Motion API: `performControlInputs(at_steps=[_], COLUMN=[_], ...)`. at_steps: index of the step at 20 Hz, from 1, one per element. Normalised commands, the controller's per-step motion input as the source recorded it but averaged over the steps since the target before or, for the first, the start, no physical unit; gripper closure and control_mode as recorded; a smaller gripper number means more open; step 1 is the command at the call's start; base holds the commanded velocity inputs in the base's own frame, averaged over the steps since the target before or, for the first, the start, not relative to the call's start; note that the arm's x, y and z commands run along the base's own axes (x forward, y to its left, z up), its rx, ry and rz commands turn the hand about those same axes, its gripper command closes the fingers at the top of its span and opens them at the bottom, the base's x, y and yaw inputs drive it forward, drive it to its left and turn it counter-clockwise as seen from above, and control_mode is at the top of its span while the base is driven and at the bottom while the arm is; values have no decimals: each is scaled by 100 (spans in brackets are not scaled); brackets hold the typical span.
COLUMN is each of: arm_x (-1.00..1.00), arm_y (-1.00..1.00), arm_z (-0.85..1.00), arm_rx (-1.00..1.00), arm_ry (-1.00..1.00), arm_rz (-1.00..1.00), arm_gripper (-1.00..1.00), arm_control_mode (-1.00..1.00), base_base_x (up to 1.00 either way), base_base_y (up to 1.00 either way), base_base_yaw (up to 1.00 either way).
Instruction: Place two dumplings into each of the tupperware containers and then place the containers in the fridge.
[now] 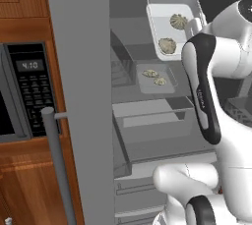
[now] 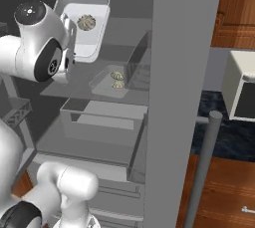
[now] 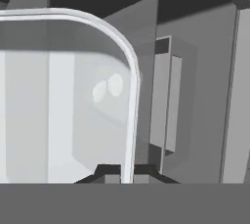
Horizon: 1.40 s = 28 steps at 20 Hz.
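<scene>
My gripper [image 3: 127, 173] is shut on the rim of one tupperware container [image 1: 173, 8], holding it tipped up inside the open fridge [image 1: 142, 135]. Two dumplings [image 1: 179, 21] [image 1: 167, 45] lie in it; one dumpling [image 2: 86, 22] shows from the right side. In the hand view the container's rim [image 3: 131, 86] runs between my fingertips. The other tupperware container [image 1: 170, 84] [image 2: 97, 83] rests on a fridge shelf just below, with two dumplings [image 1: 150, 73] [image 1: 160, 81] in it. My gripper [image 1: 195, 26] [image 2: 70, 29] is at the held container's edge.
The fridge door [image 1: 83, 96] [image 2: 174, 97] stands open with its bar handle [image 1: 56, 160] [image 2: 203, 167] toward me. A clear drawer [image 1: 152, 118] [image 2: 99, 117] sits under the shelf. A black-panelled microwave [image 1: 29, 89] is set in wooden cabinets at left. A pale appliance [image 2: 241, 87] stands at right.
</scene>
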Motion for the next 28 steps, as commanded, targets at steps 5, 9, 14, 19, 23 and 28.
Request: performControlInputs(at_steps=[5,9,14,19,23,28], arm_x=[99,100,100,100,95,42], arm_y=[-21,-24,-5,0,-1,-1], arm_z=[0,4,9,1,0,-4], arm_rx=[1,3,0,0,0,0], arm_ry=[0,3,2,2,0,0], arm_rz=[1,3,3,2,1,1], arm_gripper=[100,100,100,100,100,100], arm_control_mode=[-100,-100,-100,-100,-100,-100], base_base_x=[0,0,0,0,0,0], base_base_y=[0,0,0,0,0,0], base_base_yaw=[0,0,0,0,0,0])
